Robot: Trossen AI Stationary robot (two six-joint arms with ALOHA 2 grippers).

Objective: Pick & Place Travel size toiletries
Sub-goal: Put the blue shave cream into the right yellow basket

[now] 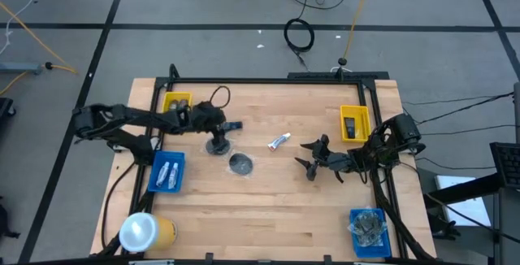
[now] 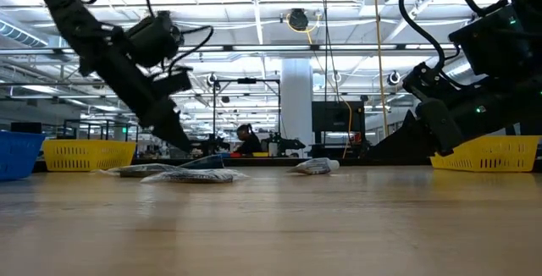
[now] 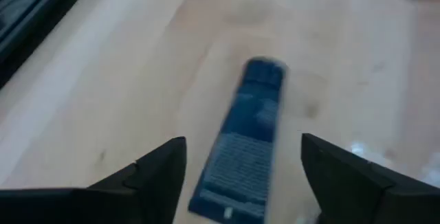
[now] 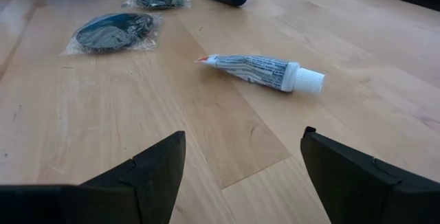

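Note:
A small dark blue oblong bottle (image 1: 234,124) lies flat on the table; in the left wrist view it (image 3: 242,165) lies between my fingers. My left gripper (image 1: 223,128) is open just above it, one finger on either side, touching nothing that I can see. A pale tube with a white cap (image 1: 279,141) lies on its side at mid-table. My right gripper (image 1: 309,157) is open and empty a short way to the tube's right, and the right wrist view shows the tube (image 4: 261,70) ahead of it. Two grey discs in clear wrappers (image 1: 240,164) (image 4: 113,31) lie near my left gripper.
A blue tray (image 1: 169,171) with pale tubes and a yellow tray (image 1: 176,102) stand at the left. A yellow tray (image 1: 354,123) stands at the right and a blue tray (image 1: 368,226) with grey items at the near right. A big yellow cylinder (image 1: 146,231) stands near left.

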